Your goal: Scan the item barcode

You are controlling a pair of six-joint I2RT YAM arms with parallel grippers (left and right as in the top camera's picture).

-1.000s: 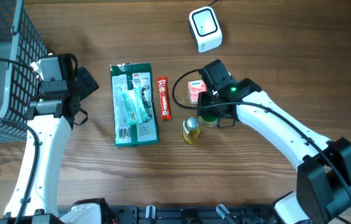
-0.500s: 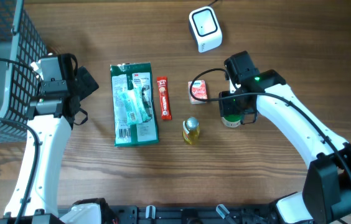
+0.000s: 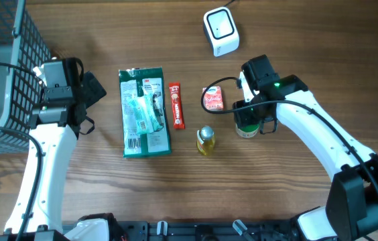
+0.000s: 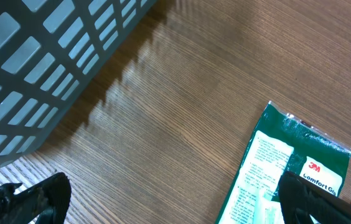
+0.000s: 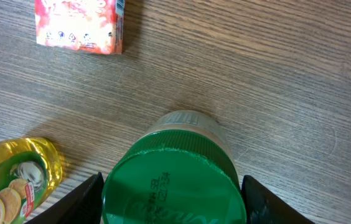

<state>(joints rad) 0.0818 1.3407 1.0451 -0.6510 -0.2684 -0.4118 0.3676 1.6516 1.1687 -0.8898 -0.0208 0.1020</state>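
A jar with a green lid (image 5: 174, 180) stands upright on the wooden table, and my right gripper (image 5: 172, 199) is shut on it, one black finger against each side of the lid. From overhead the jar (image 3: 246, 128) shows just below my right gripper (image 3: 249, 118), right of a pink carton (image 3: 212, 98). A barcode shows on the jar. The white scanner (image 3: 220, 30) sits at the far edge, well above the jar. My left gripper (image 3: 90, 106) is open over bare wood, left of a green package (image 3: 145, 112); its fingertips (image 4: 29, 198) hold nothing.
A red stick packet (image 3: 176, 105) lies between the green package and the pink carton (image 5: 79, 23). A small yellow bottle (image 3: 206, 140) stands left of the jar, also seen as the yellow bottle (image 5: 14, 177) in the right wrist view. A grey mesh basket (image 3: 1, 73) fills the left edge.
My right gripper carried the green-lidded jar to the right, away from the yellow bottle and the pink carton, then came to rest. The left arm has not moved.
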